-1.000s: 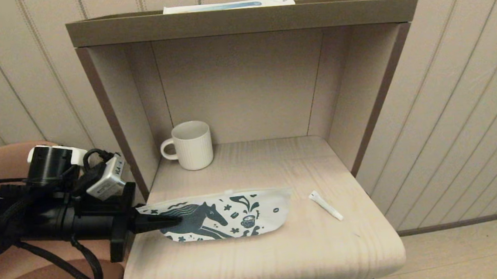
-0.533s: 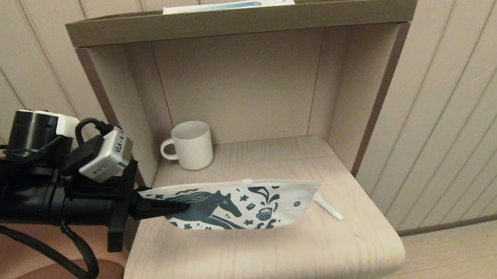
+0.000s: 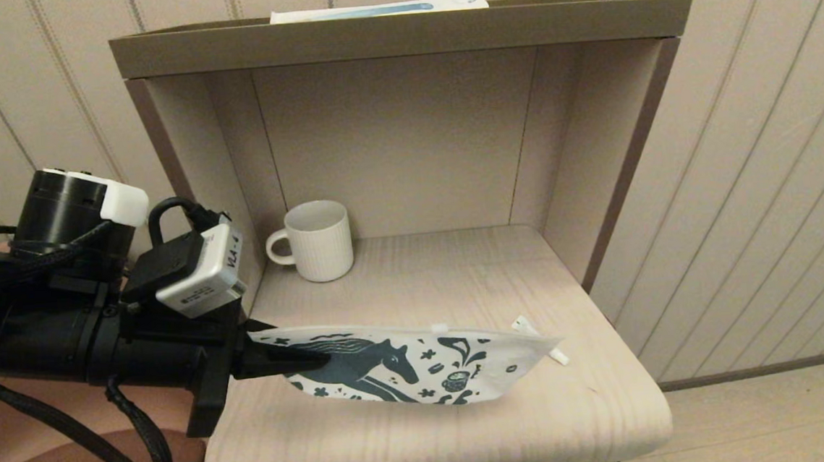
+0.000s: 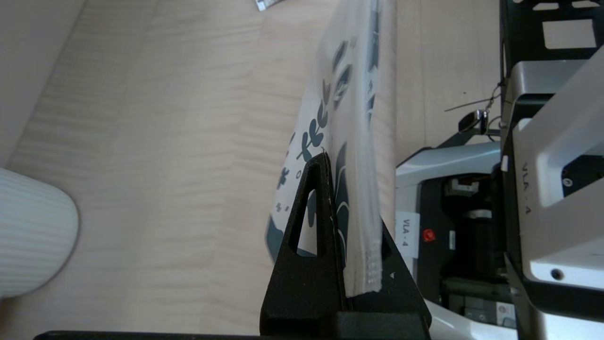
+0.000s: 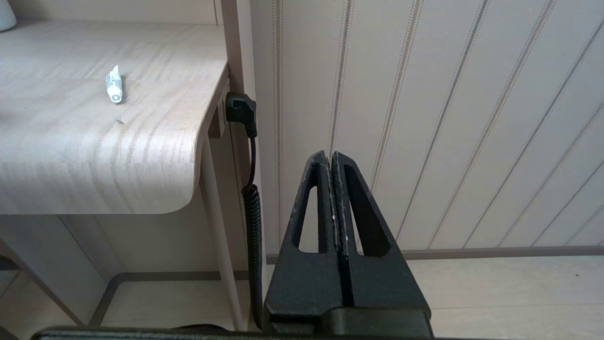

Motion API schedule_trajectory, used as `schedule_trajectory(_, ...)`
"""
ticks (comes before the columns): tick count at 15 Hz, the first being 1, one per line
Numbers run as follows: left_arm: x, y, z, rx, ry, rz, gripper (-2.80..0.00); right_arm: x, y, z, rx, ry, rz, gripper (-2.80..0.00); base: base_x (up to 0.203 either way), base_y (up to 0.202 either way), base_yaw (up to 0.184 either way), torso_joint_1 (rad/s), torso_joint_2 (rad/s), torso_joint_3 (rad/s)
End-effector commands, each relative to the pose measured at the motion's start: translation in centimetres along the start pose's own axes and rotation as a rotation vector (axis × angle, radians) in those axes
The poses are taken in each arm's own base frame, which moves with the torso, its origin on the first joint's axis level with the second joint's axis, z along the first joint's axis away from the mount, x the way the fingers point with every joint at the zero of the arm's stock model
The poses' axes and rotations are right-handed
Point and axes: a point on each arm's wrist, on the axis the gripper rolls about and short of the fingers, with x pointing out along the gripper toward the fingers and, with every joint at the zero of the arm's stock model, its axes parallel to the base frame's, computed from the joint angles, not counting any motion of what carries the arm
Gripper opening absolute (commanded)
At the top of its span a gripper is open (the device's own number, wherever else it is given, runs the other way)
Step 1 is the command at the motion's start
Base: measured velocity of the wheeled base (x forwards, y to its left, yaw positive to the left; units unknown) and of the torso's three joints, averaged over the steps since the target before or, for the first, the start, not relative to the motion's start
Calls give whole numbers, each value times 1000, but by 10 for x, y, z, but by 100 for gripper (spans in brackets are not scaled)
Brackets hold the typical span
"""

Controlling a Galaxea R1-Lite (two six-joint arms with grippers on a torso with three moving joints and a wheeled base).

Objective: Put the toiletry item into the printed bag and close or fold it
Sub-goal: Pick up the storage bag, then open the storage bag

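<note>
The printed bag (image 3: 421, 361), white with a dark teal horse and doodles, hangs above the shelf's lower board. My left gripper (image 3: 312, 355) is shut on its left end and holds it out edge-up. From the left wrist the bag (image 4: 349, 141) runs away from the clamped fingers. The toiletry item (image 3: 555, 355), a tiny slim white tube, lies on the board at the right, only its middle hidden behind the bag's far tip. The right wrist view shows the tube (image 5: 114, 85) lying free. My right gripper (image 5: 331, 158) is shut and empty, parked off the shelf's right side, out of the head view.
A white ribbed mug (image 3: 317, 240) stands at the back left of the wooden board (image 3: 433, 432). A long white-and-blue box (image 3: 378, 8) lies on the shelf's top. Side walls enclose the back half. A coiled black cable (image 5: 252, 208) hangs beside the shelf leg.
My left gripper has lifted the bag off the board and carried it to the right, so its far end now covers only the middle of the tube. The tube and mug have not moved.
</note>
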Motion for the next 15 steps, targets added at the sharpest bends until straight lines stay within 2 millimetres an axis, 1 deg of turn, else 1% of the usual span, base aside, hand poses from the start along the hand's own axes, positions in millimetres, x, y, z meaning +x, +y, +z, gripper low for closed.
schedule_trajectory(1,2,3,0,0,7,5,-280,0,0,0,-1,-2,-1,-280,0,0,0,0,0,0)
schedule_trajectory(8,13,13,-6,-25,60,26,-280,0,0,0,-4,-3,-1,-280,0,0,0,0,0,0)
schedule_trajectory(11,15,12,-10,-37,70,18,-280,0,0,0,-5,-3,-1,-280,0,0,0,0,0,0)
schedule_trajectory(13,15,13,-8,-34,67,23,-280,0,0,-4,-8,46,3,-280,0,0,0,0,0,0)
schedule_trajectory(14,14,14,-8,-35,69,26,-280,1,0,-1,-9,71,7,-280,0,0,0,0,0,0)
schedule_trajectory(15,14,14,-8,-32,71,29,-280,1,0,12,-9,71,16,-280,0,0,0,0,0,0)
